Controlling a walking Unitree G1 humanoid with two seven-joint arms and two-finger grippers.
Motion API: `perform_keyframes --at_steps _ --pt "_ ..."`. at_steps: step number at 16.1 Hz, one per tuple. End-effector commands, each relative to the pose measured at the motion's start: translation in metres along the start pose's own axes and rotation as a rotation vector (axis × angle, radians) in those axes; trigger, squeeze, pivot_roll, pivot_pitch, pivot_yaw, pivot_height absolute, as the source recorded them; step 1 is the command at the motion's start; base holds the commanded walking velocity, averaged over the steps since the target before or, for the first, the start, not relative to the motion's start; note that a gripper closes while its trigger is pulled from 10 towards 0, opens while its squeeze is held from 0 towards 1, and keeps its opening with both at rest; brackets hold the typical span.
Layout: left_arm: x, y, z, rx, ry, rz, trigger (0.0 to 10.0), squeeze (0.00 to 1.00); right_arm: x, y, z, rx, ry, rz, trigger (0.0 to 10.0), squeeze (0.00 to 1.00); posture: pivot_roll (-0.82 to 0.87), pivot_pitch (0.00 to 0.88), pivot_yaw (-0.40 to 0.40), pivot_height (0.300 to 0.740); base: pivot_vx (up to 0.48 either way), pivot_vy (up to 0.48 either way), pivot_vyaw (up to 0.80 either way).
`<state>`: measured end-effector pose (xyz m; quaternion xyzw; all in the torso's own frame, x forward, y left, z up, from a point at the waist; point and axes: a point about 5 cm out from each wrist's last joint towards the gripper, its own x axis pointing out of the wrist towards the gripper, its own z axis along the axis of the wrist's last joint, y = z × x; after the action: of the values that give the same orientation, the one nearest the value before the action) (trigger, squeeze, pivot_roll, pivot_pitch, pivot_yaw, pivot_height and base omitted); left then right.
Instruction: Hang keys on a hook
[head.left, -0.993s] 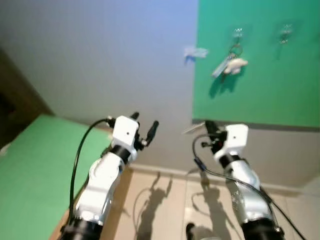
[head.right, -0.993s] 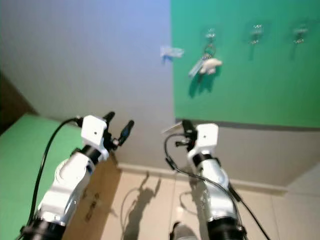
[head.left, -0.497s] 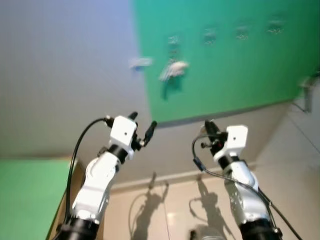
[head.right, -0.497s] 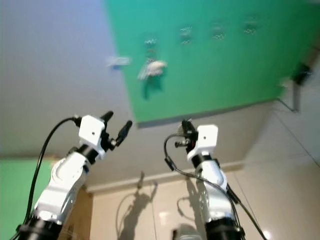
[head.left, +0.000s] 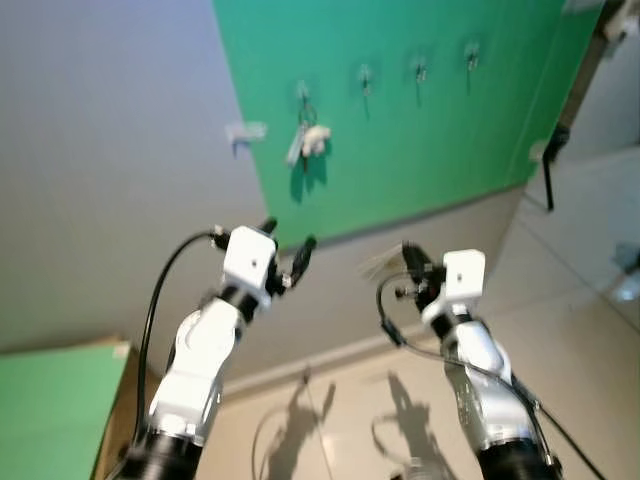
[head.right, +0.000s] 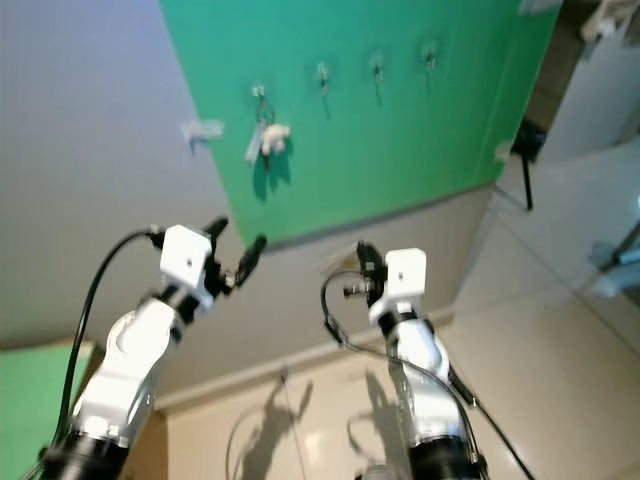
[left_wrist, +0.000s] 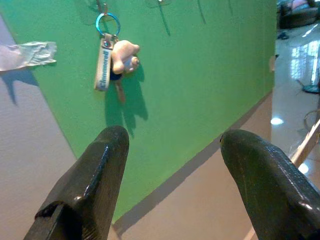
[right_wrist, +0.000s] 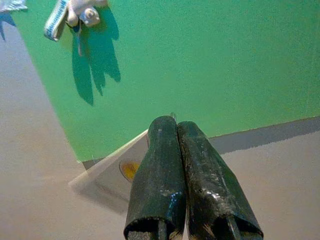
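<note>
Your keys (head.left: 305, 142) hang from the first hook (head.left: 301, 91) on the green panel (head.left: 420, 130); your left gripper (left_wrist: 170, 150) gapes wide, your right gripper (right_wrist: 177, 131) is pressed closed.

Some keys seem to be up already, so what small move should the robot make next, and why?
Probably bring the right gripper's keys to a free hook. Some keys hang on the leftmost hook of the green board, the left gripper is open and empty, and the right gripper is shut on keys with a pale card-like tag.
</note>
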<state>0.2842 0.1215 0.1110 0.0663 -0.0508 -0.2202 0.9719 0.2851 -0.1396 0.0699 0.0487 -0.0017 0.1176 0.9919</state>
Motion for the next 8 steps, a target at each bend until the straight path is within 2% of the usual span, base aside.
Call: perform_keyframes --at_steps 1,4,5,6,7,8 --pt "-0.0003 0.0024 -0.0016 0.011 0.010 0.024 10.0 0.00 0.0024 -0.0025 0.0027 -0.010 -0.002 0.002 0.0 0.00 -0.21 0.012 0.124 0.736 0.000 0.000 0.00" --pt "-0.0003 0.0024 -0.0029 0.018 0.018 0.037 10.0 0.00 0.0034 -0.0021 0.0011 -0.019 0.017 0.004 0.0 0.00 -0.21 0.015 0.124 0.736 0.000 0.000 0.00" --pt "-0.0004 0.0028 -0.0032 0.018 0.020 0.040 10.0 0.00 0.0041 -0.0024 -0.0007 -0.042 0.035 -0.010 4.5 0.00 -0.21 0.016 0.124 0.736 0.000 0.000 0.00" --pt "-0.0003 0.0038 -0.0032 0.024 0.021 0.051 10.0 0.00 0.0049 -0.0029 -0.0023 -0.047 0.047 -0.021 10.0 0.00 -0.21 0.017 0.124 0.736 0.000 0.000 0.00" --pt "0.0009 0.0025 -0.0019 0.047 0.015 0.046 10.0 0.00 0.0052 -0.0029 -0.0022 -0.052 0.047 -0.020 10.0 0.00 -0.21 0.017 0.125 0.736 0.000 0.000 0.00" --pt "0.0014 0.0012 -0.0009 0.033 0.007 0.042 10.0 0.00 0.0051 -0.0030 -0.0021 -0.056 0.047 -0.021 10.0 0.00 -0.21 0.018 0.124 0.736 0.000 0.000 0.00"
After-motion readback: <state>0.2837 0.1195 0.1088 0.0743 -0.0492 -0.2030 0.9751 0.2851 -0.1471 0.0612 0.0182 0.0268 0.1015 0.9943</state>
